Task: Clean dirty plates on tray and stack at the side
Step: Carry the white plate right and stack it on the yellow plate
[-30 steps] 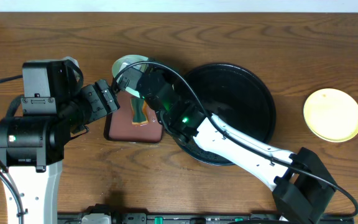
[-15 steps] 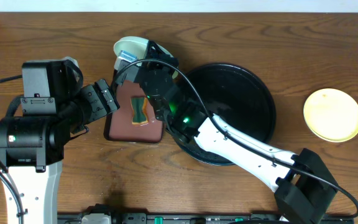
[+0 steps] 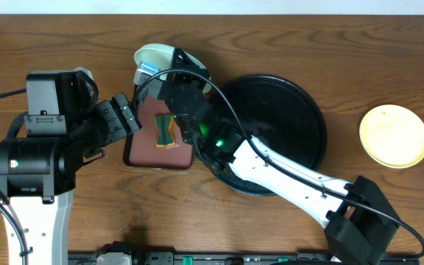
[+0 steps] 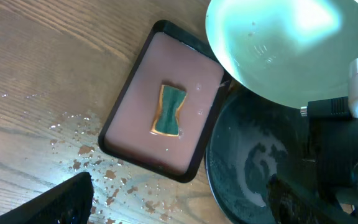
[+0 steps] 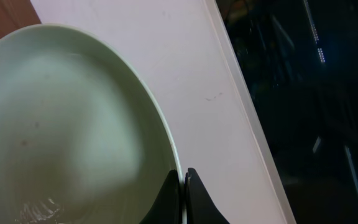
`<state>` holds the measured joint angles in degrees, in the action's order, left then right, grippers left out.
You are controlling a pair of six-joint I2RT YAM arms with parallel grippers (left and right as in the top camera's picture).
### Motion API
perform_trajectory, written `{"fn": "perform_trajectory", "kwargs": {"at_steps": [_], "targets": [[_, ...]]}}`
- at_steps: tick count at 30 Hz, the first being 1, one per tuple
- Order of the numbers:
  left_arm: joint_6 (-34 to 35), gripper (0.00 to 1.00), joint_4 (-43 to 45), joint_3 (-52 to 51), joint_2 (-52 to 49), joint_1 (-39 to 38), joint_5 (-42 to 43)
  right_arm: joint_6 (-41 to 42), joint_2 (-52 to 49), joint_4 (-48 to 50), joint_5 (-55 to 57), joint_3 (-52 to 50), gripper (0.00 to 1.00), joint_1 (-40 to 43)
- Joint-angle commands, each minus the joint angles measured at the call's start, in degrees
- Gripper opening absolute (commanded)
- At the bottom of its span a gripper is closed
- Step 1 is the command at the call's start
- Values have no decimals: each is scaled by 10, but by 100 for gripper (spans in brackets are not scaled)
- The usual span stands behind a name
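Observation:
My right gripper (image 3: 171, 66) is shut on the rim of a pale mint-blue plate (image 3: 152, 56) and holds it tilted beyond the far end of the reddish-brown tray. The right wrist view shows the fingers (image 5: 183, 186) pinching the plate's edge (image 5: 73, 124). The plate also shows in the left wrist view (image 4: 284, 50), looking clean. The big black tray (image 3: 308, 110) holds no plate where it shows. A pale yellow plate (image 3: 394, 136) lies on the wood at the right. The second mint plate is out of view. My left gripper (image 4: 179, 214) is open and empty over the table.
A reddish-brown rectangular tray (image 4: 135, 124) holds a green and yellow sponge (image 4: 168, 111). Water drops and red-brown specks (image 4: 86, 149) lie on the wood beside it. The right arm (image 3: 285, 173) crosses over the black tray. Wet streaks mark the black tray (image 4: 253, 168).
The right gripper has carried the mint plate from over the reddish-brown tray toward the far edge and tilted it up. The left arm has not moved.

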<state>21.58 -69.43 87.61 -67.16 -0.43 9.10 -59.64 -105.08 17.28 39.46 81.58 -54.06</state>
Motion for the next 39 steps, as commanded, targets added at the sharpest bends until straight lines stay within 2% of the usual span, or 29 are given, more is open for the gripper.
{"fn": "perform_trajectory", "kwargs": {"at_steps": [1, 4, 6, 9, 12, 15, 17, 19, 24, 28, 30, 31, 35, 39], "targets": [[-6, 90, -2, 11, -2, 2, 5, 0, 11, 5, 2, 9, 1, -8], [-6, 90, -2, 11, -2, 2, 5, 26, 11, -7, 5, 9, 1, -8], [-6, 90, -2, 11, -2, 2, 5, 32, 11, 4, 45, 9, 1, 1], [-6, 90, -2, 11, -2, 2, 5, 175, 12, 17, 97, 9, 1, 24], [-6, 90, -2, 11, -2, 2, 5, 195, 12, -49, 95, 9, 1, 36], [-6, 90, -2, 11, -2, 2, 5, 311, 18, -88, 155, 9, 1, 55], [-6, 90, -2, 11, -2, 2, 5, 374, 35, -201, 53, 9, 1, 65], [-6, 90, -2, 11, -2, 2, 5, 423, 45, -248, 9, 9, 1, 73], [-6, 90, -2, 11, -2, 2, 5, 617, 94, -365, -127, 9, 1, 140], [-6, 90, -2, 11, -2, 2, 5, 737, 153, -440, -325, 9, 1, 251], [-6, 90, -2, 11, -2, 2, 5, 778, 181, -470, -416, 9, 1, 327], [-6, 90, -2, 11, -2, 2, 5, 800, 202, -500, -486, 9, 1, 402], [-6, 90, -2, 11, -2, 2, 5, 808, 219, -579, -573, 9, 1, 576], [-6, 90, -2, 11, -2, 2, 5, 797, 203, -656, -578, 3, 1, 725]]}}
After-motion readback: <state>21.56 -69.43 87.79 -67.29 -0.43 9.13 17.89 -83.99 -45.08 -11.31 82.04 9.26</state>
